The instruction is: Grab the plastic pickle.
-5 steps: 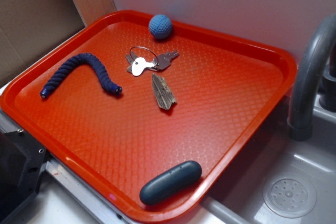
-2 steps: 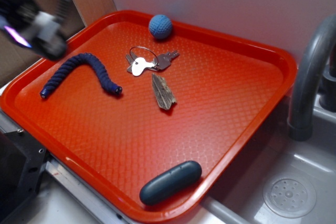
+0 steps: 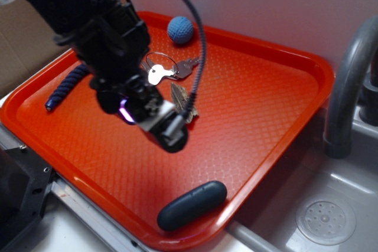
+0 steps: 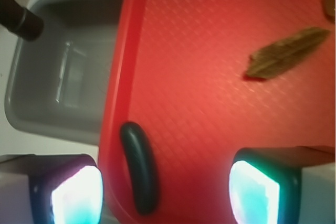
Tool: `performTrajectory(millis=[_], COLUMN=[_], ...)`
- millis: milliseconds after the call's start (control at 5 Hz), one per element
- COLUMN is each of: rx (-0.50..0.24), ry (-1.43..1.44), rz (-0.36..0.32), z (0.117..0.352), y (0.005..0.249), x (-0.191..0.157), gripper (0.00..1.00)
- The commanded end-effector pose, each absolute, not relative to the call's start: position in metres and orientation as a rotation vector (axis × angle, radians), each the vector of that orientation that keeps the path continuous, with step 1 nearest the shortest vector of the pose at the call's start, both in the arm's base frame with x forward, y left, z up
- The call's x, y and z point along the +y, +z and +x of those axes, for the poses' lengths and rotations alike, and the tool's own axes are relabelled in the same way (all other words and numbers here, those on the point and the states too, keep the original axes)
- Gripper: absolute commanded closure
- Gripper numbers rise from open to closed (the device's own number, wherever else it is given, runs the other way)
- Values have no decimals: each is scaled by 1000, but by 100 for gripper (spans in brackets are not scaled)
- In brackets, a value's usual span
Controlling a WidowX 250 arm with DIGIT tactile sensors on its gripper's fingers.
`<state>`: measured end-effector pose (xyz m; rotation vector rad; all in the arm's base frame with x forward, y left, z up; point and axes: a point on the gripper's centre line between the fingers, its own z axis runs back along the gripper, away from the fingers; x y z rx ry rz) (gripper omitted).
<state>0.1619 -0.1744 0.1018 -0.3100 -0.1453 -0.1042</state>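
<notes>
The plastic pickle [image 3: 192, 205] is a smooth dark teal-grey capsule lying in the near right corner of the red tray [image 3: 260, 116]. In the wrist view the plastic pickle [image 4: 139, 167] lies along the tray's edge, between the two lit fingertips and nearer the left one. My gripper [image 3: 162, 123] hangs open over the middle of the tray, above and to the left of the pickle, with nothing between its fingers. In the wrist view the gripper [image 4: 165, 190] is well apart from the pickle below it.
On the tray lie a curved dark-blue rope [image 3: 65, 87], partly hidden by my arm, a bunch of keys [image 3: 168, 69], a brown bark-like piece [image 4: 286, 53] and a blue ball [image 3: 180, 29]. A grey sink [image 3: 331, 210] with a curved tap [image 3: 348, 81] borders the tray's right side.
My arm has swung in from the upper left to over the tray's middle, now covering part of the rope and the bark piece. Nothing on the tray has moved.
</notes>
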Motion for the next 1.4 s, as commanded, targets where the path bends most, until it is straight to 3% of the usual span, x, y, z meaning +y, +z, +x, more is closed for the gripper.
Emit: performTrajectory(millis=[0,200,800,1000,1200], rx=[-40,-41,-41,14,46], ry=[-246,-258,-258,-289,-296], rz=[-333,-323,-323,-295,-251], z=[157,155,155,148,148], y=[82,68,68,30,24], x=[-206,-212,-212,-200,-200], gripper=[0,0,0,0,0])
